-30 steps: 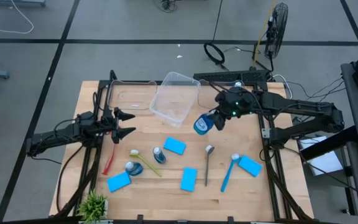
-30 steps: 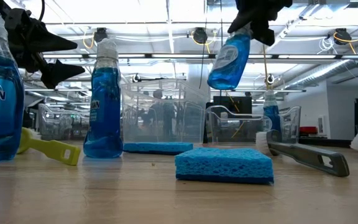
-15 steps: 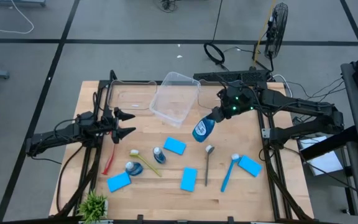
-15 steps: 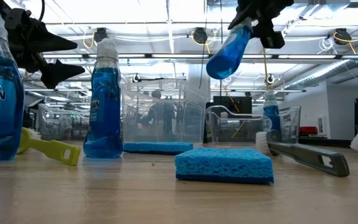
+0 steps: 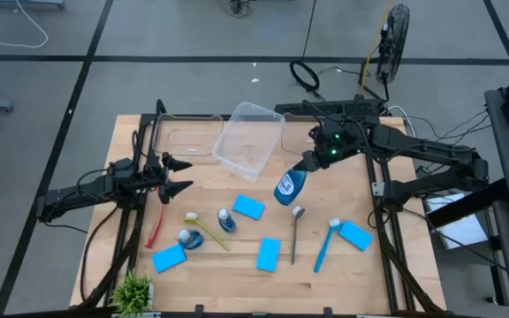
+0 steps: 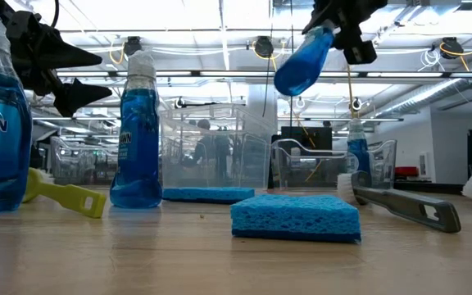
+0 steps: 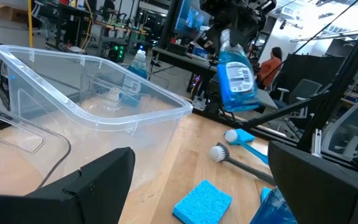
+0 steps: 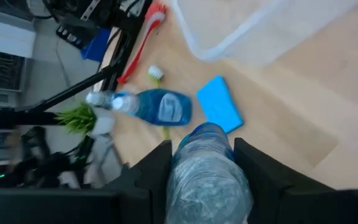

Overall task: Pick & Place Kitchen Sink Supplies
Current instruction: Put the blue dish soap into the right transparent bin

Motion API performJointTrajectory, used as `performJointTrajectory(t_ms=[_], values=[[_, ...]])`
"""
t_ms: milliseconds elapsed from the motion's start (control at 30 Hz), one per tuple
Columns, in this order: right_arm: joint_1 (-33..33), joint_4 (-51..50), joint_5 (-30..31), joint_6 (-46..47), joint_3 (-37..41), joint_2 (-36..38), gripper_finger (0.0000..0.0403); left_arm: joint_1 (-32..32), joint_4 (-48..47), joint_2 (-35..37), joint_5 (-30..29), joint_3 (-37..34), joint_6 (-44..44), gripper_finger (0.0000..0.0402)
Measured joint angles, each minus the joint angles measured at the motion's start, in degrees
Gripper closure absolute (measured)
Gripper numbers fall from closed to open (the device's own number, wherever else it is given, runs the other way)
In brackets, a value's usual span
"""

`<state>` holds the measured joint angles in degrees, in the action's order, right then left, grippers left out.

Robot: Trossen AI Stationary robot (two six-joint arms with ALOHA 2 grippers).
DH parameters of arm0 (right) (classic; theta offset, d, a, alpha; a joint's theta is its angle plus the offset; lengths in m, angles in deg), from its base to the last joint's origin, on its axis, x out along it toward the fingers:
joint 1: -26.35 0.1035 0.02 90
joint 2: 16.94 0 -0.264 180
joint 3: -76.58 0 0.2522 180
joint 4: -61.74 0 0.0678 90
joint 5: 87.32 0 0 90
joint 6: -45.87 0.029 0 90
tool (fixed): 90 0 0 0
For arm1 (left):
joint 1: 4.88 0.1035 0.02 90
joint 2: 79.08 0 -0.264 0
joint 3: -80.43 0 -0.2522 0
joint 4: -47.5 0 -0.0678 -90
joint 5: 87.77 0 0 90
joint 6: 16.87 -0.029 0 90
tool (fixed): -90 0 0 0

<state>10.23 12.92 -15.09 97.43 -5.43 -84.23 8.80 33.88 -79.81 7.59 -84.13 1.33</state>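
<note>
Near edge of the tabletop (image 5: 237, 283): green plant (image 5: 132, 289) at the L corner, then a sponge by the plant (image 5: 169, 258) and a middle sponge (image 5: 269, 253), both lying flat. One row back: two standing bottles (image 5: 186, 238) (image 5: 225, 220) w/ the yellow brush (image 5: 206, 230) btw them, the red brush (image 5: 155, 228) off to the L, and the grey brush (image 5: 296, 231), blue brush (image 5: 323, 245) and R-side sponge (image 5: 355, 235) to the R. A further sponge (image 5: 248, 208) lies just behind the bottles. None of these is in a bin yet.

Mid-table, well above the wood: the held bottle (image 5: 289, 185), clamped at its cap end by the R end effector (image 5: 310, 162), fingers narrowed around it. Change over the last sec: the bottle hung nearly straight down, and now it's tilted, base swung out toward the L arm, and it has shifted only slightly. So the wrist has rotated, w/ little travel. My read: carry phase, lining up for a drop. The bottle sits just on the near side of the clear bin (image 5: 250, 138), not over it yet.

L end effector (image 5: 179, 175): waiting at the L side, fingers spread wide, nothing in them.

Far side: the clear bin, w/ nothing inside as far as I can tell. Still to do: reach over the rim, release, then the other items.
</note>
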Motion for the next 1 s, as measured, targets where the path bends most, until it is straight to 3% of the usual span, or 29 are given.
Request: performJointTrajectory(t_ms=[200,733,1000], values=[[-0.3,-0.4,8.5,-6.2,0.0,0.0,0.0266,0.0,0.0,0.0,0.0,0.0,0.0,0.0036],[-10.6,-5.1,20.8,-17.5,0.0,11.1,0.0266,0.0,0.1,0.0,0.0,0.0,0.0,0.0036],[-16.0,-5.0,23.9,-23.6,0.0,11.2,0.0266,0.0,0.1,0.0,0.0,0.0,0.0,0.0036]])
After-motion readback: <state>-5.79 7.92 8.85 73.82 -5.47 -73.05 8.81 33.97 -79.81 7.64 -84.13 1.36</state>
